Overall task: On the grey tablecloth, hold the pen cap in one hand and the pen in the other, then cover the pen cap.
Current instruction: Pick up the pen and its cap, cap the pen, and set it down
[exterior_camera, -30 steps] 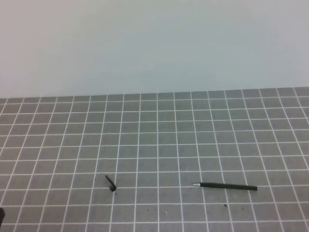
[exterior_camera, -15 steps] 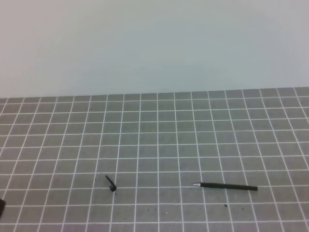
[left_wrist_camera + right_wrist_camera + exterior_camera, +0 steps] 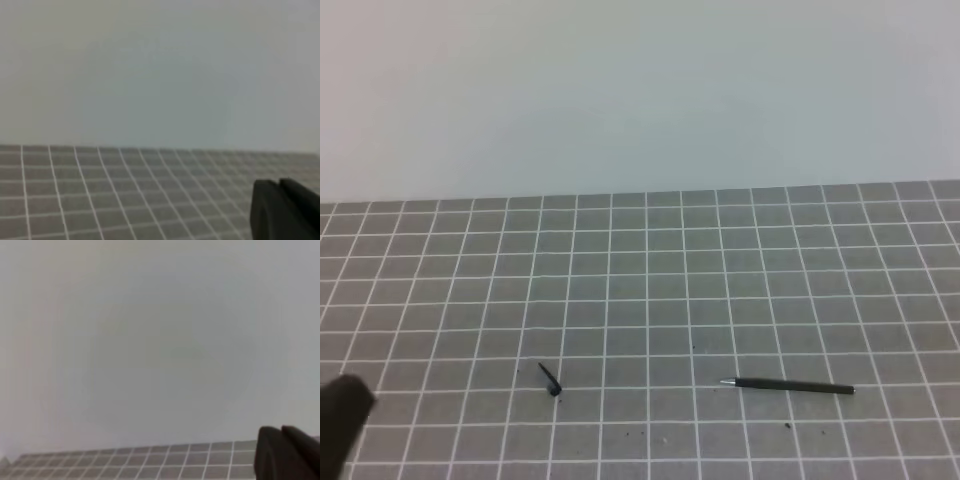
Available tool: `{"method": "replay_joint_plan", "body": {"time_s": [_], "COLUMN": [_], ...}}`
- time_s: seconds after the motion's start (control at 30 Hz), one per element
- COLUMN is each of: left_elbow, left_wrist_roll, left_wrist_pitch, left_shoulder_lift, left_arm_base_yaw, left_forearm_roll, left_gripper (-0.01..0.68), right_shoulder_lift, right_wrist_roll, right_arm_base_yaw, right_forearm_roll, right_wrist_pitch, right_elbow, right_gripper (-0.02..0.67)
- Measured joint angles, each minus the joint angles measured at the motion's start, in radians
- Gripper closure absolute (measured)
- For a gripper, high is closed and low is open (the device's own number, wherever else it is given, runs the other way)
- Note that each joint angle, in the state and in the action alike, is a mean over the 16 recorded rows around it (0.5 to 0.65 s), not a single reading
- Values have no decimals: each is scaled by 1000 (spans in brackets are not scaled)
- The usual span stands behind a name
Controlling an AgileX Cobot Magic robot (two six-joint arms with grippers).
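Big change over the last second: left arm (image 3: 342, 420) now poking well into the lower-left corner of the high view, where only a sliver showed at the edge a moment back. Looks like the opening reach, probably toward the cap, so the task is barely started and nothing picked up yet. Cap (image 3: 550, 380) lying on the cloth (image 3: 650, 270) toward the front left, clip sticking up and back, not far right of that dark blur of an arm but clearly apart from it. Pen (image 3: 790, 385) lying flat well off to the right, silvery tip pointing left toward the cap, same spot as before. Neither moved. Pose-wise, left arm low and coming in from the corner, too blurry to read much more. Left wrist view aimed out across the grid toward the wall, with the fingers (image 3: 285, 210) showing only as a dark lump at lower right, no visible gap, so can't tell whether apart or together. Same story on the right wrist view: fingers (image 3: 287, 452) a dark lump in the corner, mostly wall behind, state impossible to call. Right arm nowhere in the high view, so probably parked.
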Motion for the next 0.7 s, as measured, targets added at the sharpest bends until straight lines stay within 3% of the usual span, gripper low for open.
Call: {"method": "replay_joint_plan", "body": {"time_s": [0.3, 0.7], "left_elbow": [-195, -459], "left_wrist_roll": [65, 266], "left_wrist_pitch": [168, 214], "left_shoulder_lift": [297, 696], "left_arm_base_yaw": [0, 0], "left_forearm_roll": [381, 775], "left_gripper": [675, 676], "right_shoulder_lift": [222, 420], "right_wrist_roll": [-175, -258], "right_arm_base_yaw": [48, 50], "right_forearm_roll": [5, 11], "right_wrist_pitch": [166, 459], "right_elbow": [-106, -160], "right_gripper": [641, 641]}}
